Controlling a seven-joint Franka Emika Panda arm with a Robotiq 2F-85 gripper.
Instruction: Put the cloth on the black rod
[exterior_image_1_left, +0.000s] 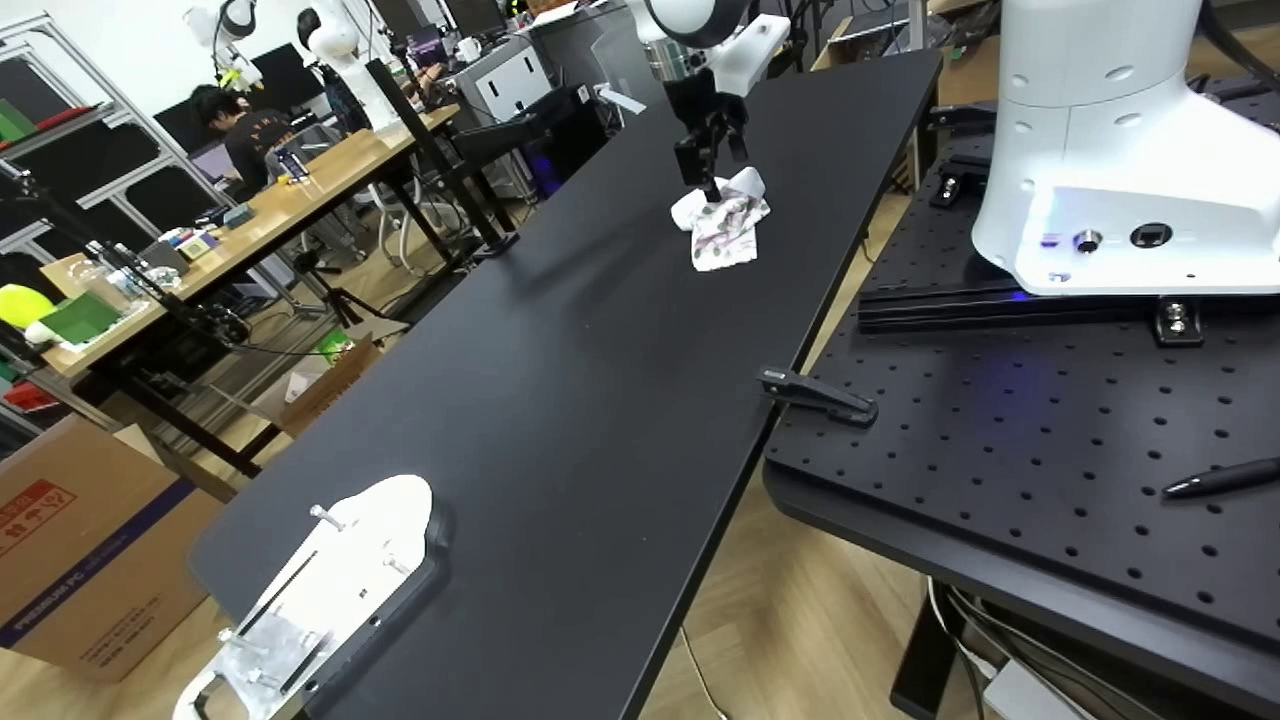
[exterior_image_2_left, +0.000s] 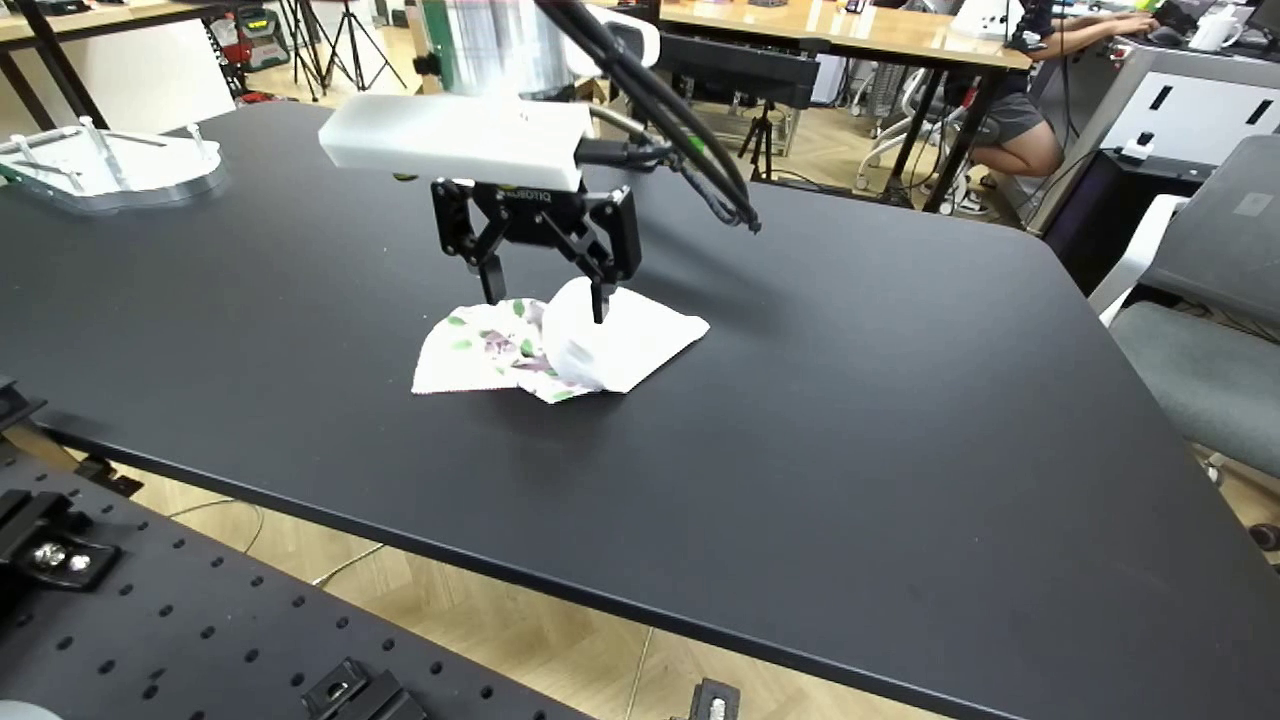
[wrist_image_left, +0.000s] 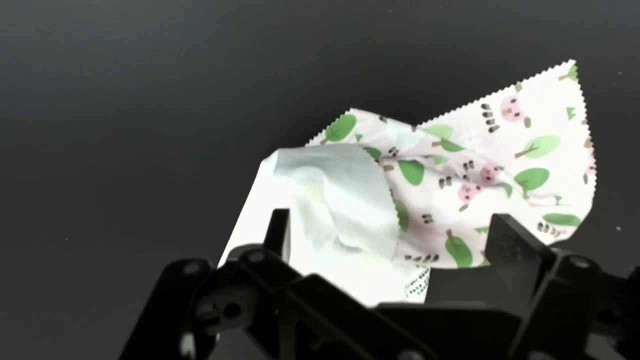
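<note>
The cloth (wrist_image_left: 450, 190) is white with green leaves and pink animal faces; part is folded over to a plain white side. It lies crumpled on the black table, also seen in both exterior views (exterior_image_1_left: 727, 235) (exterior_image_2_left: 480, 350). My gripper (wrist_image_left: 390, 225) is open with its fingers wide apart over the cloth, one over the plain part, one by the printed edge. In both exterior views the gripper (exterior_image_1_left: 725, 172) (exterior_image_2_left: 546, 305) points down at the cloth; I cannot tell whether the fingertips touch it. A thin black rod lies on the perforated robot base; a dark post (exterior_image_1_left: 435, 150) with a sideways bar (exterior_image_1_left: 520, 130) stands by the table edge.
A white plate with upright pegs (exterior_image_1_left: 375, 535) lies at one end of the black table (exterior_image_2_left: 850, 450). A black clamp (exterior_image_1_left: 818, 395) sits at the table edge beside the perforated robot base (exterior_image_1_left: 1000, 440). A grey chair (exterior_image_2_left: 1210, 340) stands by another edge.
</note>
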